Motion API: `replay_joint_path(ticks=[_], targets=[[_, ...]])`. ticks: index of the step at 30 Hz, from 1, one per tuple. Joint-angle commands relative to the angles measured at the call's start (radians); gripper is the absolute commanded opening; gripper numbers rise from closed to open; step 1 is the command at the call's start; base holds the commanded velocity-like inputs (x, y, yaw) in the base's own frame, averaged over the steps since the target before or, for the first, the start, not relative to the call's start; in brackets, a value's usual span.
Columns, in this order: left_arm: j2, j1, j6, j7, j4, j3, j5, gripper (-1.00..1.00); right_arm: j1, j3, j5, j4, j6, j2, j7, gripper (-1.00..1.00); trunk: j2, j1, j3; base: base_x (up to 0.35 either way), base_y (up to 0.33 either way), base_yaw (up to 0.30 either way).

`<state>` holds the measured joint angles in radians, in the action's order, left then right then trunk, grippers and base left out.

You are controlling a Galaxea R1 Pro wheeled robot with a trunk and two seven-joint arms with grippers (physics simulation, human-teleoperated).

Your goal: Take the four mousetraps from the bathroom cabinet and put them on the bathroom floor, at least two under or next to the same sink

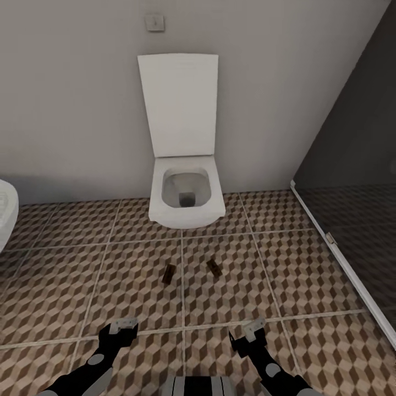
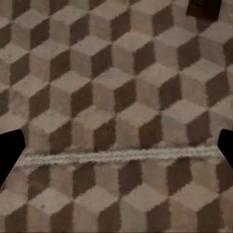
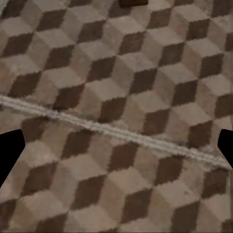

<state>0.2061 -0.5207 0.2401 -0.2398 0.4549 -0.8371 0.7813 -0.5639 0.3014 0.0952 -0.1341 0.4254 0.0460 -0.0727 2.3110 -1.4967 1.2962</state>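
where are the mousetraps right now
In the head view, two mousetraps lie on the bathroom floor in front of the toilet, either side of a grout line.

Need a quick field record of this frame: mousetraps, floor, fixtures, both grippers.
mousetraps: two small flat brown boards on the floor before the toilet, apart; left one, right one
floor: cube-patterned brown and beige tiles, pale grout
fixtures: white wall-hung toilet, lid up; white rounded fixture edge at far left, identity unclear; dark glass partition
left gripper: open, empty, low over tiles
right gripper: open, empty, low over tiles
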Motion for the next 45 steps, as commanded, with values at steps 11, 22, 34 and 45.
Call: replay_joint_path(ticks=[11,22,34,45], targets=[[-0.021,0.001,0.059,0.044,-0.099,-0.01,0.007,1.0,-0.001,0.0,0.01,0.067,0.068,-0.001,-0.017,1.0,-0.077,0.042,-0.034,0.0,0.0,0.0],[-0.031,0.001,0.066,0.055,-0.114,-0.01,0.009,1.0,-0.001,0.002,0.013,0.094,0.073,-0.008,-0.013,1.0,-0.154,0.085,-0.068,0.0,0.0,0.0],[-0.039,0.001,0.067,0.056,-0.133,-0.01,0.009,1.0,0.003,0.001,0.009,0.103,0.102,-0.024,-0.017,1.0,-0.238,0.131,-0.118,0.0,0.0,-0.005],[-0.045,0.002,0.142,0.066,-0.237,-0.01,0.012,1.0,0.005,-0.001,-0.1,0.111,0.183,-0.042,-0.015,1.0,-0.315,0.173,-0.171,0.0,0.0,-0.059]])
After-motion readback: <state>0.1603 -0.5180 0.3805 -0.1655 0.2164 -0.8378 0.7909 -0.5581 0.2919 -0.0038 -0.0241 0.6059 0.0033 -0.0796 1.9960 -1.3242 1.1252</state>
